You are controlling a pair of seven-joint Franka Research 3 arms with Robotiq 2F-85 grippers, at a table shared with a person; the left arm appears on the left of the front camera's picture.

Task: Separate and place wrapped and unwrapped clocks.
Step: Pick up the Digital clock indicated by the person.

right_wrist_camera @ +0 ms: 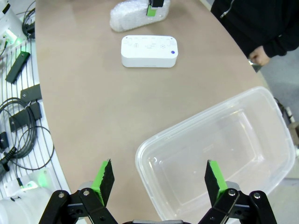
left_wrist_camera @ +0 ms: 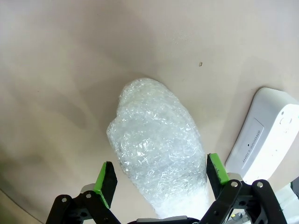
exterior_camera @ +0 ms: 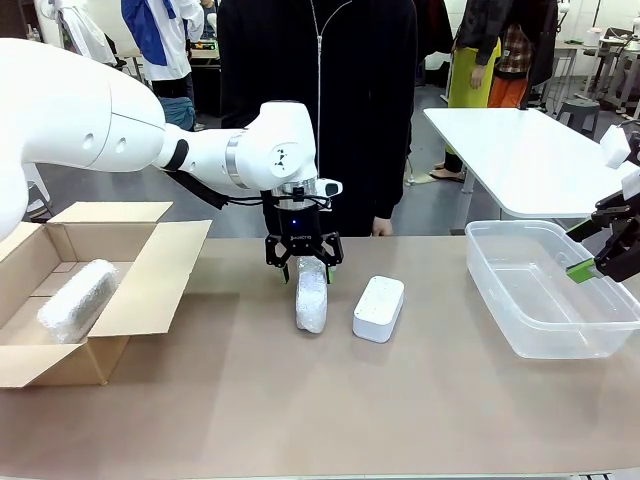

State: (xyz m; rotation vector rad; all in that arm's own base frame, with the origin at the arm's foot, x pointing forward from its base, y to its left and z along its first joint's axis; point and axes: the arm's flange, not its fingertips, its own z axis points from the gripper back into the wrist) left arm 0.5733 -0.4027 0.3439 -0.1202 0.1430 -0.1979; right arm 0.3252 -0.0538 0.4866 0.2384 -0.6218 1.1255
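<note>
A wrapped clock (exterior_camera: 311,297) in bubble wrap lies at the table's middle. My left gripper (exterior_camera: 303,262) stands over its far end, open. In the left wrist view this bundle (left_wrist_camera: 156,144) sits between the green pads (left_wrist_camera: 106,182) of that gripper (left_wrist_camera: 161,176), with a gap on the left side. Just right of it lies the bare white unwrapped clock (exterior_camera: 379,307) (left_wrist_camera: 264,140). Another wrapped clock (exterior_camera: 77,298) rests inside the cardboard box (exterior_camera: 150,270). My right gripper (exterior_camera: 598,262) (right_wrist_camera: 158,179) hangs open and empty over the clear tub (exterior_camera: 492,290) (right_wrist_camera: 201,119).
A person in black stands at the far edge, one hand (exterior_camera: 381,228) (right_wrist_camera: 257,56) near the table. The right wrist view shows the white clock (right_wrist_camera: 148,51), the wrapped bundle (right_wrist_camera: 133,14) and cables (right_wrist_camera: 18,121) beside the table. Bare tabletop (exterior_camera: 300,400) lies in front.
</note>
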